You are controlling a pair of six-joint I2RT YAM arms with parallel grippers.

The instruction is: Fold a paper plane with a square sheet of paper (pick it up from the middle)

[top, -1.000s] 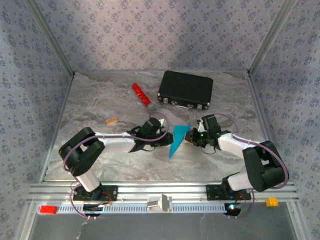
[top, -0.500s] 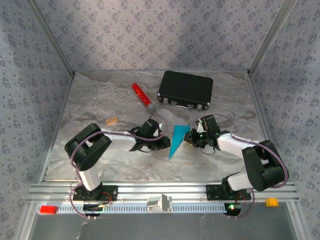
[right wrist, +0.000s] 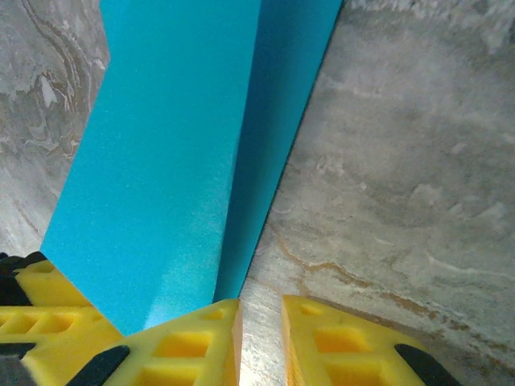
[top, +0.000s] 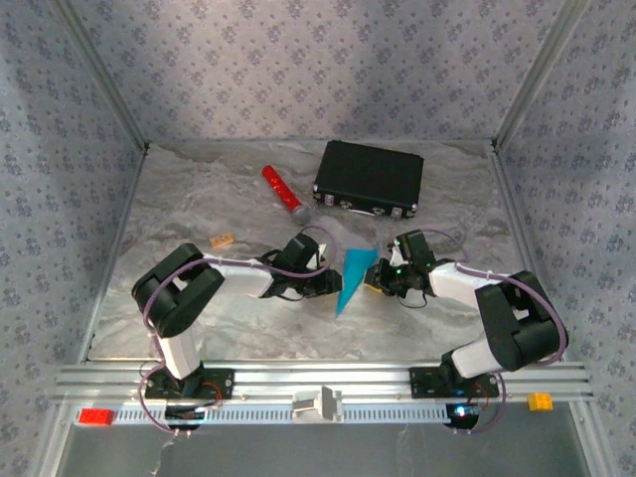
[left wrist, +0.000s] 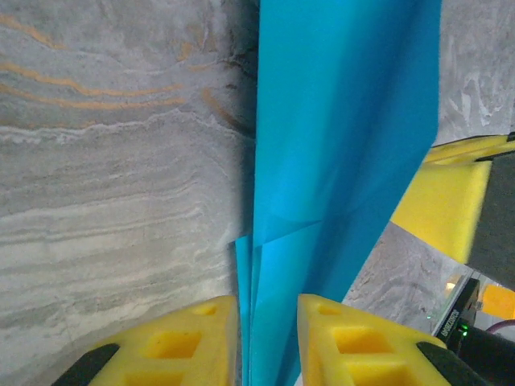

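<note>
On the grey marbled desk [top: 189,199], a small tan block [top: 222,239] lies far left, well apart from everything else. To its right and farther back, a red cylinder [top: 285,193] lies at a slant. The left arm reaches in low from the left, and the left pincer [top: 325,285] meets the left edge of the paper plane [top: 353,276] near the middle of the desk. In the left wrist view, this pincer [left wrist: 268,301] is slightly parted around the plane. Its two yellow fingers [left wrist: 201,342] stand close together, and the folded cyan layers fill the narrow slot between them. Beyond the fingers the plane [left wrist: 338,121] spreads into a broad blue face with a crease running along it. From above, the plane is a slim cyan dart, wide end toward the back and point toward the near edge. It sits between the two pincers. Behind it, near the back wall and well apart from it, rests the black case [top: 370,178]. The right pincer [top: 376,283] sits just beside the plane's right edge. In the right wrist view, the right pincer [right wrist: 261,304] stands slightly parted and released. Bare desk shows through the slim gap, and the plane [right wrist: 177,161] meets the tip of only one finger [right wrist: 189,342], outside the gap.
</note>
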